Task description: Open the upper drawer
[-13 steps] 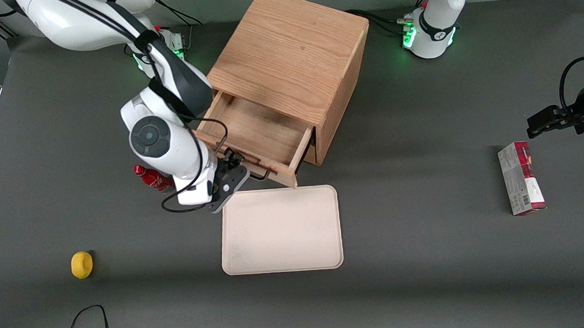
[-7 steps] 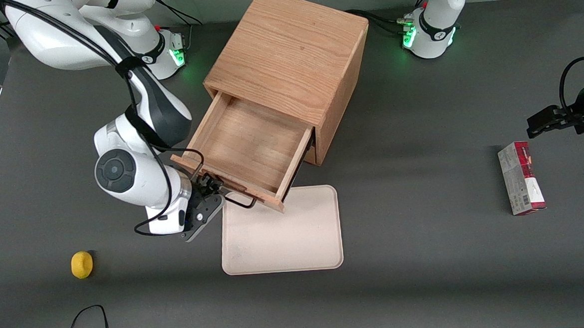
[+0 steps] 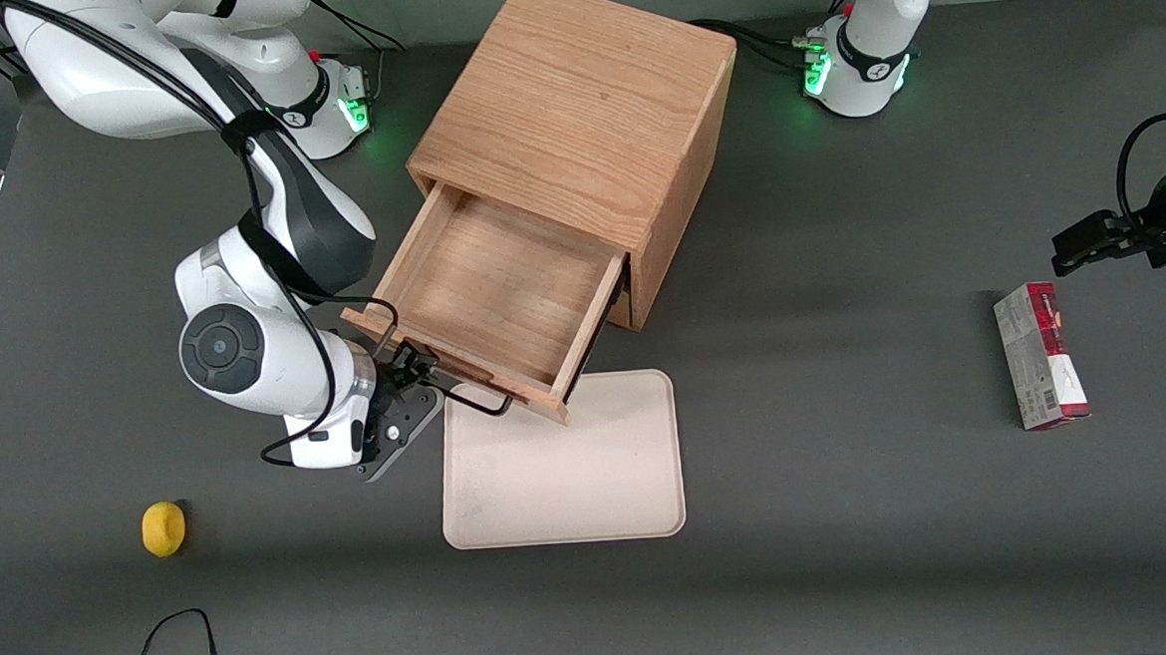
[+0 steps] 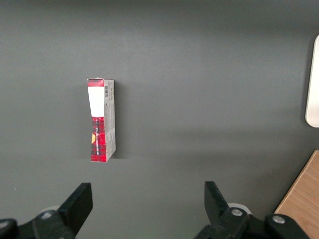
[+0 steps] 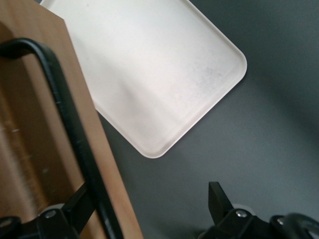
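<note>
The gripper (image 3: 408,372) sits at the handle (image 5: 70,134) of the upper drawer (image 3: 486,293), its fingers spread apart, with the black bar passing just beside one finger (image 5: 82,206) and nothing clamped. The drawer stands pulled well out of the cabinet (image 3: 577,118), its bare inside showing, its front overhanging the tray's (image 3: 560,463) edge. The opening looks done; what remains, seemingly, is only drawing the arm clear.

I find no readable text from here, red and white box (image 3: 1041,355) on the desk (image 3: 854,553) shows a barcode and print too small to make out, my tool (image 3: 408,385) by the drawer handle carries no marking
</note>
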Robot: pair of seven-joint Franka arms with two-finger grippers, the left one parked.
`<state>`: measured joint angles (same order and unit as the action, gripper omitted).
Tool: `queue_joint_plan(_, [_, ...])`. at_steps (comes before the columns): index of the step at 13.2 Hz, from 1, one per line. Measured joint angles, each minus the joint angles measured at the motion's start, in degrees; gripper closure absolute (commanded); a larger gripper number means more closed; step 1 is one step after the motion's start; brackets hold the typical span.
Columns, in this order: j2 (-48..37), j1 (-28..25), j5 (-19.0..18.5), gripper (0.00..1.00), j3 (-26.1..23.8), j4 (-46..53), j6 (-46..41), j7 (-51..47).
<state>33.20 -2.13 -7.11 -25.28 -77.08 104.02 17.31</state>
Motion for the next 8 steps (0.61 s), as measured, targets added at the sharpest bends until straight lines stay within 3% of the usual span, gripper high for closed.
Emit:
queue_joint_plan(4, [-3.1, 0.1, 1.5, 0.0, 1.1, 5.1, -8.0, -1.2])
queue_joint_plan(8, [-14.1, 0.2, 8.3, 0.0, 15.3, 2.7, -13.1, -16.2])
